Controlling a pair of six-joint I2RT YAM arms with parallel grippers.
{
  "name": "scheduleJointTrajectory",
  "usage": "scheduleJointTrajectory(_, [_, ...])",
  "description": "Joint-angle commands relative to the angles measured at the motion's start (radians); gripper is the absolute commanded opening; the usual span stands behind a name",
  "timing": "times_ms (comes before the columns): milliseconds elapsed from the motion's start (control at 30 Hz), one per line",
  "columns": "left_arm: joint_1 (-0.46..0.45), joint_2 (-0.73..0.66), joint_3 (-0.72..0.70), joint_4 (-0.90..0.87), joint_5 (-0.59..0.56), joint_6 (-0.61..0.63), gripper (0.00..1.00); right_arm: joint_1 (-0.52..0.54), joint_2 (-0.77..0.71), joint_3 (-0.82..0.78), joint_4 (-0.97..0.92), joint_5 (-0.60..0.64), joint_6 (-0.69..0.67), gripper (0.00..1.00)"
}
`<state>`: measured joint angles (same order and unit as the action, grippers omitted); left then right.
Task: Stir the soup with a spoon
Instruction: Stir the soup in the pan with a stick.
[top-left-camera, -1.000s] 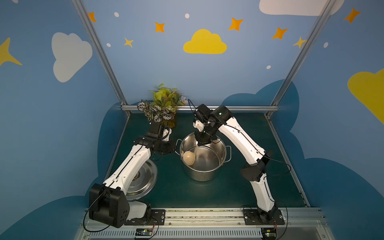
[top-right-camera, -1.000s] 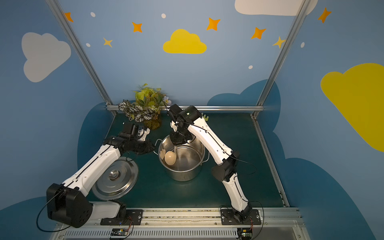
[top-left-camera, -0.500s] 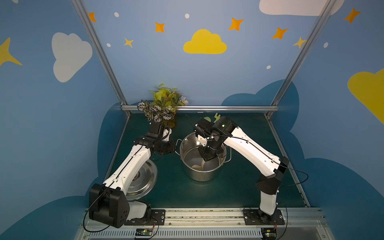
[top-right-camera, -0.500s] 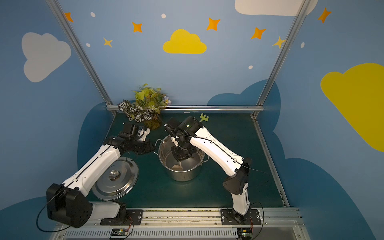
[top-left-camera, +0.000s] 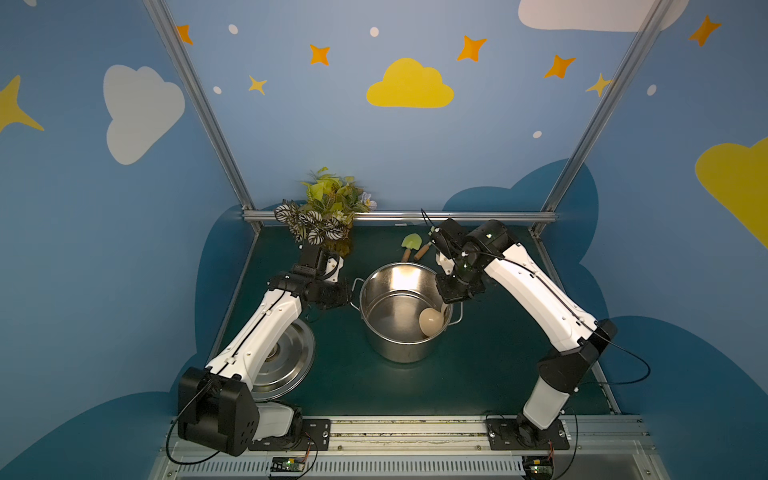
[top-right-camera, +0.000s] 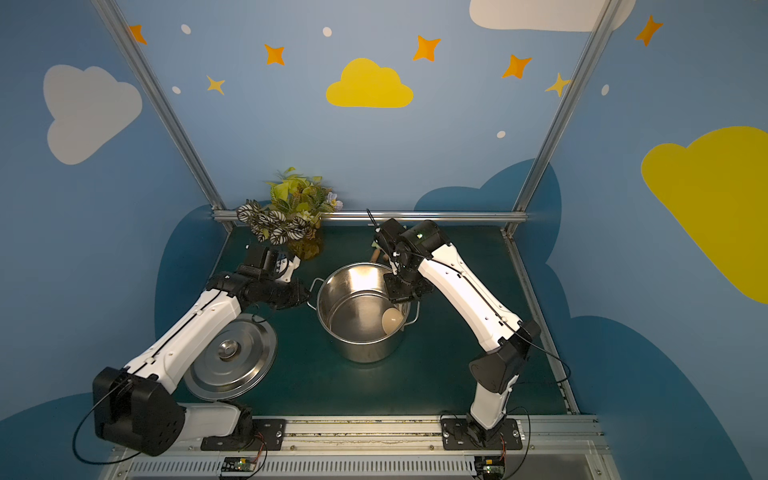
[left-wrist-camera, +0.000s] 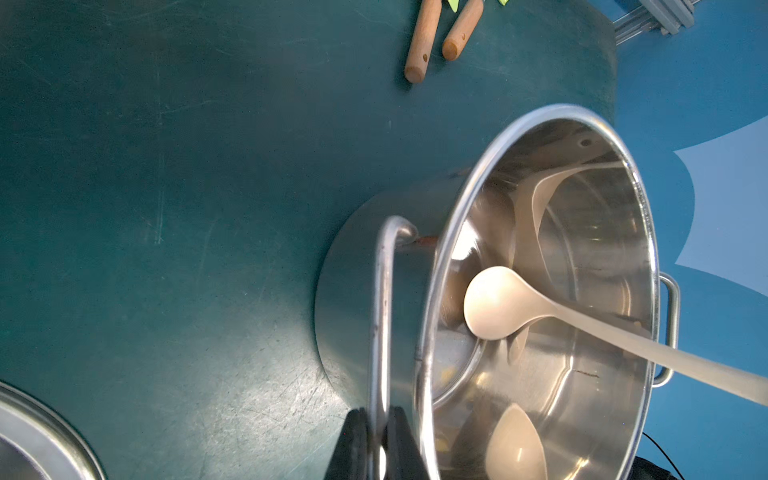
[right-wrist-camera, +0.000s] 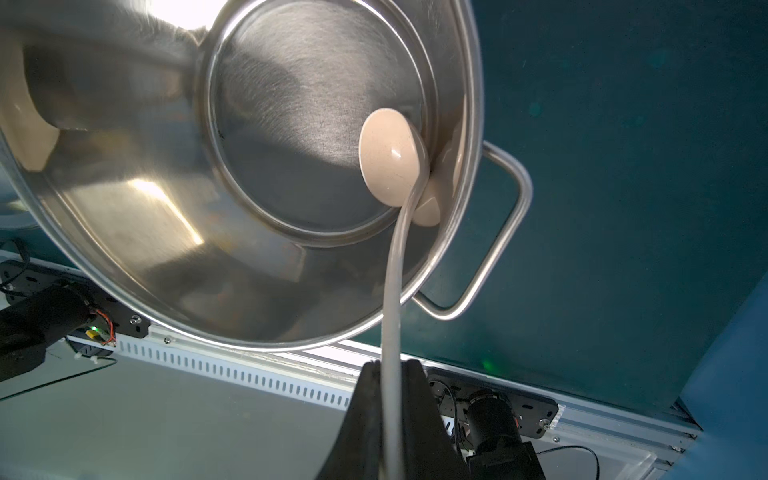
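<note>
A steel pot (top-left-camera: 399, 351) (top-right-camera: 365, 349) stands mid-table. No soup shows in it; its bottom looks like bare steel. The spoon, a cream ladle, has its bowl (top-left-camera: 431, 321) (top-right-camera: 392, 320) low inside the pot against the right wall. The bowl also shows in the left wrist view (left-wrist-camera: 494, 303) and the right wrist view (right-wrist-camera: 390, 162). My right gripper (top-left-camera: 451, 293) (right-wrist-camera: 390, 368) hangs over the pot's right rim, shut on the spoon's thin handle. My left gripper (top-left-camera: 345, 294) (left-wrist-camera: 379, 415) is shut on the pot's left loop handle.
The pot's lid (top-left-camera: 286, 361) (top-right-camera: 228, 357) lies front left, partly under my left arm. A potted plant (top-left-camera: 328, 212) stands at the back. A green toy shovel (top-left-camera: 411, 243) and two wooden handles (left-wrist-camera: 419, 41) lie behind the pot.
My right gripper has carried the spoon around inside the pot, its bowl going from the left wall through the middle to the right wall. The left arm has held still.
</note>
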<state>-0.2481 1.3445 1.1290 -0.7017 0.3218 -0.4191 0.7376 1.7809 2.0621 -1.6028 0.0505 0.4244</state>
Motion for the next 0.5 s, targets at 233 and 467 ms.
scheduleJointTrajectory(233, [-0.016,0.019,-0.022,-0.038,0.019,-0.008,0.02,-0.021,0.246,0.349,-0.091,-0.029,-0.056,0.0])
scheduleJointTrajectory(467, [-0.016,0.017,-0.023,-0.038,0.022,-0.008,0.03,0.031,0.382,0.548,-0.082,-0.133,-0.059,0.0])
